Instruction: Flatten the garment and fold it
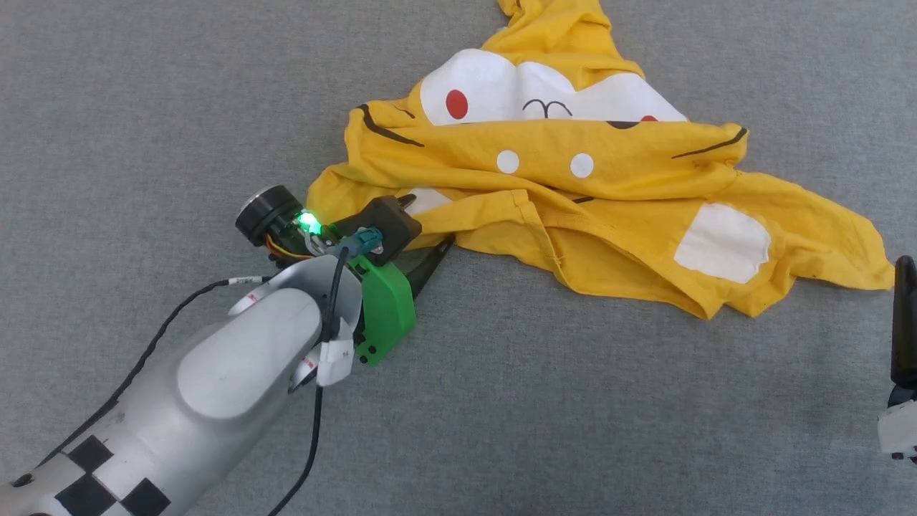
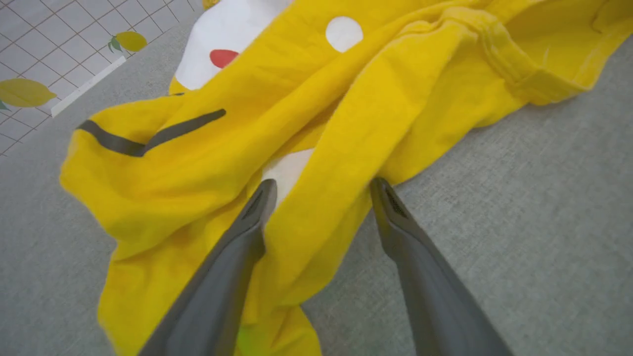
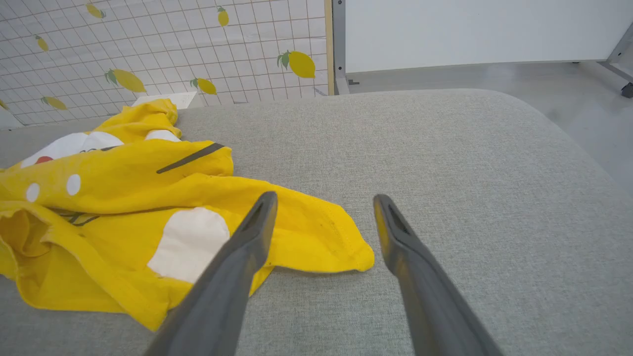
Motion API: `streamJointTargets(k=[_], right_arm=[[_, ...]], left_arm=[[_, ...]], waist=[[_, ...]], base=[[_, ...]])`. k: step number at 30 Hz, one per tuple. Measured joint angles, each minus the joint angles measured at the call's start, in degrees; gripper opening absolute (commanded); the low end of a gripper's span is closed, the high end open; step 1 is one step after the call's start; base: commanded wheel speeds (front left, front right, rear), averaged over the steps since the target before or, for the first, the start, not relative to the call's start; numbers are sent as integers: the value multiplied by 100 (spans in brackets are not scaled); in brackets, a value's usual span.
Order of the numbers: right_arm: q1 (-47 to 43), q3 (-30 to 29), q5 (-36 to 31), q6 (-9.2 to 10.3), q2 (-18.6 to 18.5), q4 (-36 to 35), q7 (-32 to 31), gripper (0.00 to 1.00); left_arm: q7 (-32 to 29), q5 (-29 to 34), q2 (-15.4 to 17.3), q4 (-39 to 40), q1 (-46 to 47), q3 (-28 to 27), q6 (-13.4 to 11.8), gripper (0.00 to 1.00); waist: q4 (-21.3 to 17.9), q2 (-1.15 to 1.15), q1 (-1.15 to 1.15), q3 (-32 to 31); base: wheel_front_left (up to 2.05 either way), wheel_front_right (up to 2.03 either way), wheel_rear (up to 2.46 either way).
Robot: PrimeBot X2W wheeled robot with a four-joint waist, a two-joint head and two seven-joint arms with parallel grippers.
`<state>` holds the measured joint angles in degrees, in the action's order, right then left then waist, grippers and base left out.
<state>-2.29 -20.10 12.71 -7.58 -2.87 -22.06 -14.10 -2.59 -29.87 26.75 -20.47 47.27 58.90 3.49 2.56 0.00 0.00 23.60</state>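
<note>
The garment (image 1: 573, 179) is a mustard-yellow T-shirt lying crumpled on the grey cloth surface (image 1: 501, 401), with its white face print and red cheek dot facing up. My left gripper (image 1: 424, 228) is at the garment's lower left edge. In the left wrist view this left gripper (image 2: 322, 185) is open, and a loose fold of the garment (image 2: 346, 123) runs between the spread fingers. My right gripper (image 3: 325, 199) is open and holds nothing. It hovers over the grey surface just right of the garment's corner (image 3: 316, 237). One of its dark fingers (image 1: 905, 315) shows at the right edge.
A tiled wall with a lemon print (image 3: 173, 44) stands behind the surface. To its right are a white panel (image 3: 470, 29) and bare floor (image 3: 568, 94), where the surface's rounded edge falls away. Bare grey cloth stretches in front of and to the left of the garment.
</note>
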Motion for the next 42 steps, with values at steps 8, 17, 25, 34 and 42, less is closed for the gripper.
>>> streamJointTargets(k=[8, 17, 25, 34, 42], right_arm=[[-2, -25, 1, 0, 0, 71, 0, 100], [-86, 20, 19, 0, -1, 110, -1, 100], [-187, 57, 45, 0, 0, 121, -9, 100], [-275, 103, 45, 0, 0, 148, -86, 100], [-280, 137, 51, 0, 0, 133, -101, 100]], left_arm=[[326, 88, 126, 544, -41, -68, -319, 0], [183, -149, 464, 2301, -1627, 175, -1133, 0], [160, -655, 236, 2284, -2851, 480, -1622, 100], [592, -1238, 290, 2713, -3095, -252, -1970, 100], [613, -1145, 1029, 3089, -2742, -923, -2220, 100]], waist=[[75, 0, 0, -176], [257, 0, 0, -527], [345, 0, 0, -647], [381, 0, 0, -852], [366, 0, 0, -790]], base=[[0, 0, 0], [0, 0, 0], [0, 0, 0], [0, 0, 0], [0, 0, 0]])
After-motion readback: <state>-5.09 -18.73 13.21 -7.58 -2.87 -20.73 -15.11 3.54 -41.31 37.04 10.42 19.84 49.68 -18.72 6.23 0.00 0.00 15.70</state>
